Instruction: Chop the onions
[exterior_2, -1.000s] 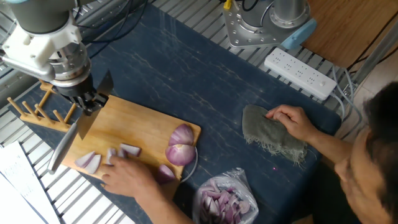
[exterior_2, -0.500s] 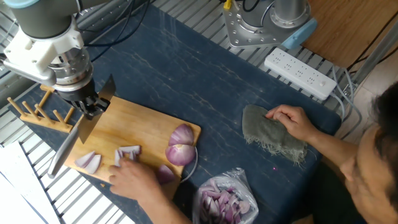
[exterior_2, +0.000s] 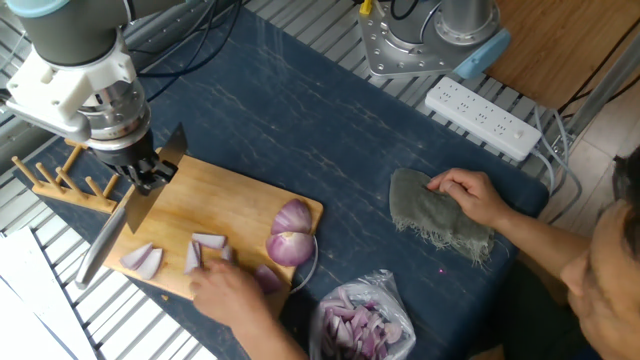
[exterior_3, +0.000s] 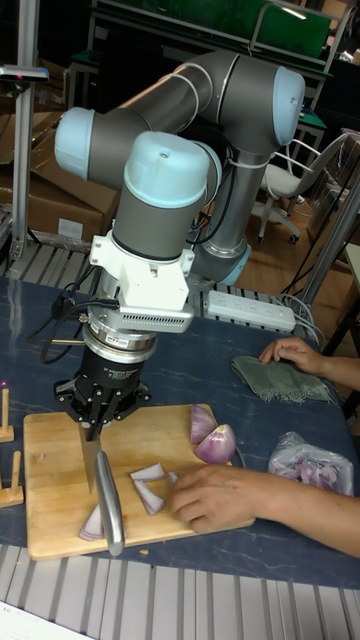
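The gripper (exterior_2: 142, 172) was clamped on a knife (exterior_2: 108, 232), handle angled down toward 7 o'clock over the board (exterior_2: 200, 200). The onions (exterior_2: 291, 235) lay on the board: two big halves at its 3 o'clock edge, wedges (exterior_2: 142, 261) nearer the blade. A hand (exterior_2: 232, 292) pressed on pieces at 5 o'clock. On the bench (exterior_2: 300, 130), another hand (exterior_2: 468, 192) rested on a cloth (exterior_2: 435, 215); a bag (exterior_2: 362, 322) sat at 6 o'clock.

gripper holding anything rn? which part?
Yes. The gripper is shut on the knife, clamped on its blade, with the handle hanging down over the cutting board beside the onion wedges.
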